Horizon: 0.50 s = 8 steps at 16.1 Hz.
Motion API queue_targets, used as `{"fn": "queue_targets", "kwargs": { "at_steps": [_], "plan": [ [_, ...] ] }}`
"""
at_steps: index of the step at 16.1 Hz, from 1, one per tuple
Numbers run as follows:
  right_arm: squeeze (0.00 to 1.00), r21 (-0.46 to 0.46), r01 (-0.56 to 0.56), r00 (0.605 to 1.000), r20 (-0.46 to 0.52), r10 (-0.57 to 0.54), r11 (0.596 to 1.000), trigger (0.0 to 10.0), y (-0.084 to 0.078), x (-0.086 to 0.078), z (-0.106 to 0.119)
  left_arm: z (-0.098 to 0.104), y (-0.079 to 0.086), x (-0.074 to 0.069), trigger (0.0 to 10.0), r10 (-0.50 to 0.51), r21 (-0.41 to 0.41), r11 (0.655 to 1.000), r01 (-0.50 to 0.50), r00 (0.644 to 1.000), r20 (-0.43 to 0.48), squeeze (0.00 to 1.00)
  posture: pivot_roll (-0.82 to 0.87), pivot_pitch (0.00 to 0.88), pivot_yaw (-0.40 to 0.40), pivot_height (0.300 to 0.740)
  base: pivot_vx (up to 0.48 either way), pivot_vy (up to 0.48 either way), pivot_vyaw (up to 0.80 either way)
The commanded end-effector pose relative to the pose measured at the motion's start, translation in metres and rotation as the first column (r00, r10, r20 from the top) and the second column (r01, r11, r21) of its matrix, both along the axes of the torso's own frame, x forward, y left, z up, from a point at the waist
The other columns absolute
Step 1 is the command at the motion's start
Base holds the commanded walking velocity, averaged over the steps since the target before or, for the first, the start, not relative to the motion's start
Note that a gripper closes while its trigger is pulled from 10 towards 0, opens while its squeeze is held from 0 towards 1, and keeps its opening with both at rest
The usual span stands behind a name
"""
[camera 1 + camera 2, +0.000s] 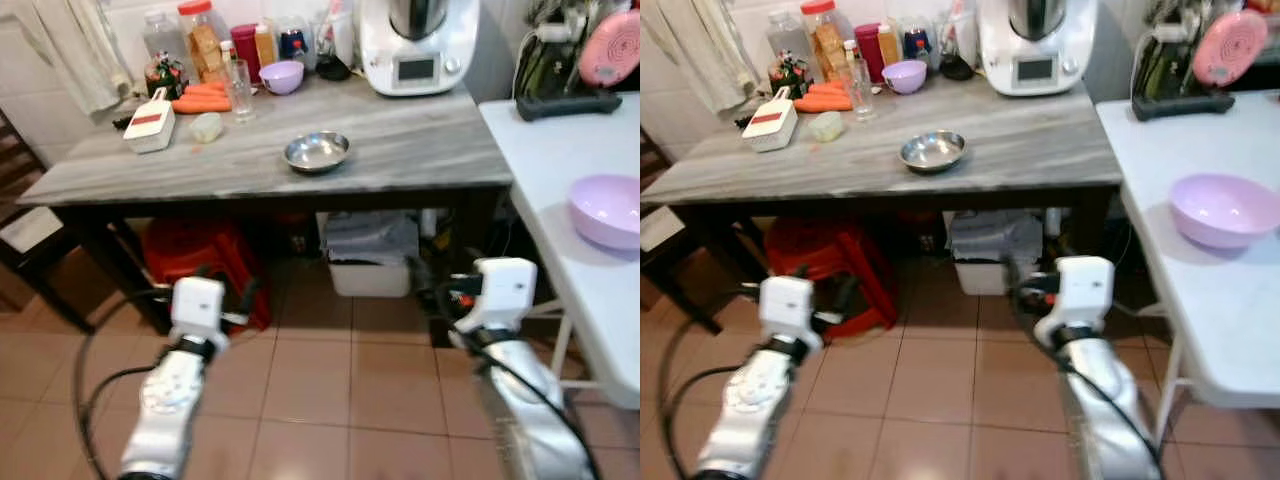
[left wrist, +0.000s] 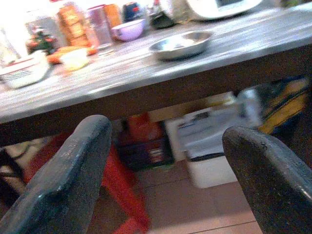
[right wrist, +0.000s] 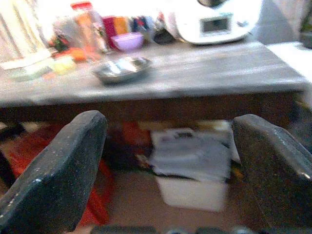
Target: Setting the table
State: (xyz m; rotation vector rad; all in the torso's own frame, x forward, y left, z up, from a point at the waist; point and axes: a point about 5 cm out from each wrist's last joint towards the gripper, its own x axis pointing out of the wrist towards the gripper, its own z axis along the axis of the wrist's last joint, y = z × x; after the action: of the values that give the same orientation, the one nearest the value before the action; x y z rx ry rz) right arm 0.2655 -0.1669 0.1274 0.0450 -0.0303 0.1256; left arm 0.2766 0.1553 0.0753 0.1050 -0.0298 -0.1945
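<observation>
- The robot stands back from the grey counter (image 1: 400,140), both arms held at about counter height over the tiled floor (image 1: 330,400), likely a ready posture for an approach.
- The left end effector (image 2: 165,180) has its fingers spread wide with nothing between them; in its wrist view it looks across at the counter's front edge from about level with the top.
- The right end effector (image 3: 170,175) is likewise spread and empty, aimed at the same edge.
- The steel bowl (image 1: 316,151), a likely item for setting the table, sits alone near the counter's front middle, well apart from the clutter behind.
- At the back stand a drinking glass (image 1: 239,90), carrots (image 1: 202,98), jars, a small purple bowl (image 1: 282,76) and a white kitchen appliance (image 1: 418,45); these could crowd a reach past the steel bowl.
- To the robot's right a white counter (image 1: 560,180) carries a larger purple bowl (image 1: 608,210), seemingly already laid.
- Under the grey counter sit a red stool (image 1: 205,265) and a white bin (image 1: 370,262), which may block stepping close.
</observation>
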Motion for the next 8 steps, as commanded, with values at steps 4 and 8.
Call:
{"fn": "queue_targets", "kwargs": {
  "at_steps": [4,8],
  "plan": [
    [0.0,0.018,-0.029,0.999,0.018,0.029,0.999,10.0,0.0139,0.0029,0.0016,0.0041,0.0102,0.0015,10.0,0.013,0.023,1.0,-0.013,1.0,0.007,0.0,-0.06,0.0,0.136,0.74,0.0,-0.398,0.0],
    [0.0,0.075,-0.004,1.0,-0.026,0.006,0.997,10.0,0.0073,0.004,-0.0006,0.0044,0.0098,0.0021,10.0,0.011,0.023,1.0,-0.011,1.0,0.006,0.0,-0.06,0.0,0.138,0.74,0.0,-0.396,0.0]
  ]
}}
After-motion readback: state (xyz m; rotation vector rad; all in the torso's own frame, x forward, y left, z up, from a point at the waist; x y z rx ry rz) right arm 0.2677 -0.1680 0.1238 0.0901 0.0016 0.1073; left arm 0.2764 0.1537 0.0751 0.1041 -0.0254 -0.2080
